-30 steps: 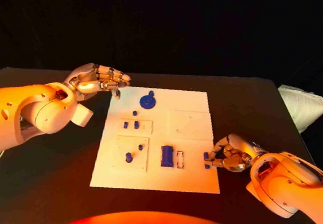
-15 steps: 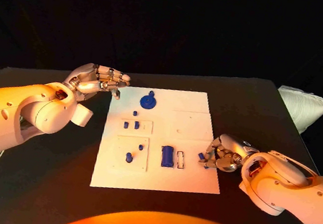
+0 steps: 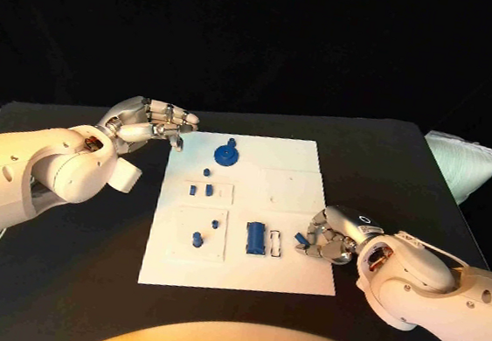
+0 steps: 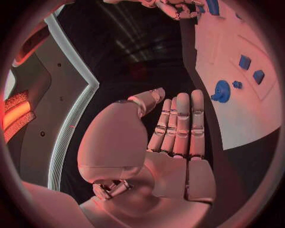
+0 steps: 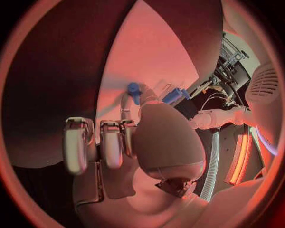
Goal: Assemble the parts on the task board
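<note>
Task board [image 3: 301, 167] under right hand [image 3: 327, 236] pinching a blue part [image 3: 303, 239]

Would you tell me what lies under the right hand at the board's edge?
The right hand is curled over the right edge of the white task board, with a small blue part at its fingertips. Whatever board surface lies beneath the palm is covered.

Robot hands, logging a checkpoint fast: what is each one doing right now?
Left robot hand: open, holding nothing.
Right robot hand: pinching a small blue plastic part over the white task board.
</note>
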